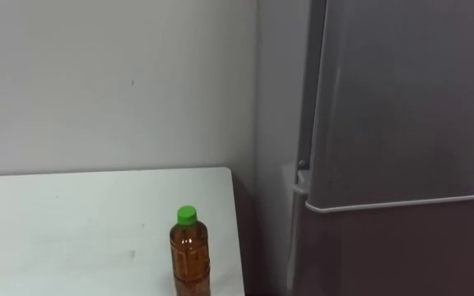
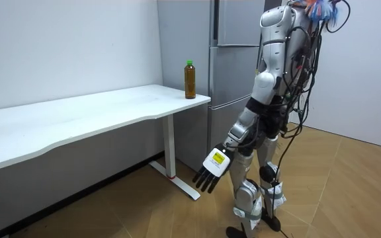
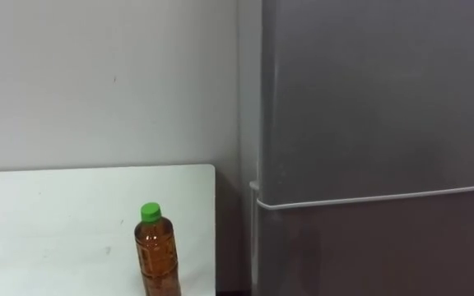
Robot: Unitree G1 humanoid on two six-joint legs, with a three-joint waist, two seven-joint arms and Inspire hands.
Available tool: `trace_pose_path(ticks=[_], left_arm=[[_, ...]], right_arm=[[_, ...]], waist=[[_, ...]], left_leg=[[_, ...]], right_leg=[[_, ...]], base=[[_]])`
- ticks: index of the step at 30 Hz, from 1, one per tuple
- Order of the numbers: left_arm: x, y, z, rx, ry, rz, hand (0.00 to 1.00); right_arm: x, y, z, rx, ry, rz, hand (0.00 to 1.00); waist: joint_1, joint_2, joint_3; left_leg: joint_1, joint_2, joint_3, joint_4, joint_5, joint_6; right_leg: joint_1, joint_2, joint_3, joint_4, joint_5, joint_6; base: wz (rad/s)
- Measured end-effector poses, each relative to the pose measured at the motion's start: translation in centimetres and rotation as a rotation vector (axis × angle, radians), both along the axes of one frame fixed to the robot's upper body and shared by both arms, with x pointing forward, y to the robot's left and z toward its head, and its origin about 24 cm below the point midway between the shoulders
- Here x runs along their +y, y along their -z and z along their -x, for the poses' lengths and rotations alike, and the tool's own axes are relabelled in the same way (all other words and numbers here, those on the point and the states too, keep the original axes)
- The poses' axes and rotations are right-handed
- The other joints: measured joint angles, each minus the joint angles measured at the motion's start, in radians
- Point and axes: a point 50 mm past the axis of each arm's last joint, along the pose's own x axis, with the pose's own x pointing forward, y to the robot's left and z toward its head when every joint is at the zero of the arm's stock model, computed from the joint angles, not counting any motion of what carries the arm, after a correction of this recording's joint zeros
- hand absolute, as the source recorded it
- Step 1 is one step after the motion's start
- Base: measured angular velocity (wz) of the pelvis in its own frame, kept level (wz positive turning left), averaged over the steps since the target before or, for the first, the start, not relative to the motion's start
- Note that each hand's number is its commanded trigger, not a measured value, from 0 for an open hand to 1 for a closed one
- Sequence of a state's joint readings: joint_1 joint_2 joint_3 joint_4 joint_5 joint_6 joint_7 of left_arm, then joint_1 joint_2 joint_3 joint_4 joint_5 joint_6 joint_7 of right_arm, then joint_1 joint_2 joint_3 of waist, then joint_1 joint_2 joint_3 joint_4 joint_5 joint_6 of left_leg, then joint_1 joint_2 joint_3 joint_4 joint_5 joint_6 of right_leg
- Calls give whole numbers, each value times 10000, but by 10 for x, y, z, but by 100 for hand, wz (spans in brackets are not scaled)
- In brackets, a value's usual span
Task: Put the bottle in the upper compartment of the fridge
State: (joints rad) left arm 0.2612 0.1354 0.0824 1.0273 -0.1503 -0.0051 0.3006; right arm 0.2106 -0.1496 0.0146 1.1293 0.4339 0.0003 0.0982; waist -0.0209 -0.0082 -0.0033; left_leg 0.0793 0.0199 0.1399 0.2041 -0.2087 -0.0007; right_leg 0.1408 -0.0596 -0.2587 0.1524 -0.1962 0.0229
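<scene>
1. My left hand [image 2: 211,173] hangs low at the robot's side, in front of the table's end, with its fingers straight and apart and nothing in it.
2. I have the robot standing upright on the wooden floor [image 2: 349,192], facing the fridge beside the table's end.
3. The bottle [image 1: 190,251], amber with a green cap, stands upright on the white table [image 1: 56,230], close to its right edge, the end just beside the fridge.
4. The grey fridge [image 1: 401,107] stands beyond that edge. I see the upper door ajar and the lower one shut, with the seam between upper and lower running across.
5. Behind the table is a plain white wall [image 1: 97,82].
</scene>
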Motion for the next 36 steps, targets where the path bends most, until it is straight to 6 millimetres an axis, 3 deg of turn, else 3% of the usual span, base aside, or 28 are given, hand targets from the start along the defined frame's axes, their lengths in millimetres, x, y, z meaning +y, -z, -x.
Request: trace_pose_path(ticks=[10,18,25,32,36], left_arm=[[12,-14,-34,-2142,-1611,-347,0],[29,-49,-77,-5192,-3087,-1553,0],[33,-71,-98,-6904,-4170,-1584,0],[39,-133,-136,-10138,-4443,-1927,0],[44,-161,-143,-11421,-4888,-2239,0]], right_arm=[[-5,-1,-2,-198,80,222,0],[-10,-3,3,-230,153,397,0],[-12,-4,1,-262,-32,693,0],[-11,-5,2,-331,-140,806,0],[-11,-5,3,-304,10,863,0]], waist=[[20,170,-16],[61,220,-23],[46,218,-27],[294,250,-70],[273,239,-13]], left_leg=[[5,-3,-9,-10,-1,0],[128,-9,14,-100,1,-1],[128,-9,89,-176,1,-2],[44,-11,5,-139,2,-3],[188,-22,-2,-163,-7,-11]], right_leg=[[-28,-2,-37,-3,-2,2],[16,-1,55,6,-1,4],[-8,-3,54,3,-1,5],[-78,-4,36,3,0,4],[78,-9,33,-19,-13,18]], base=[[1],[-2],[-2],[1],[0]])
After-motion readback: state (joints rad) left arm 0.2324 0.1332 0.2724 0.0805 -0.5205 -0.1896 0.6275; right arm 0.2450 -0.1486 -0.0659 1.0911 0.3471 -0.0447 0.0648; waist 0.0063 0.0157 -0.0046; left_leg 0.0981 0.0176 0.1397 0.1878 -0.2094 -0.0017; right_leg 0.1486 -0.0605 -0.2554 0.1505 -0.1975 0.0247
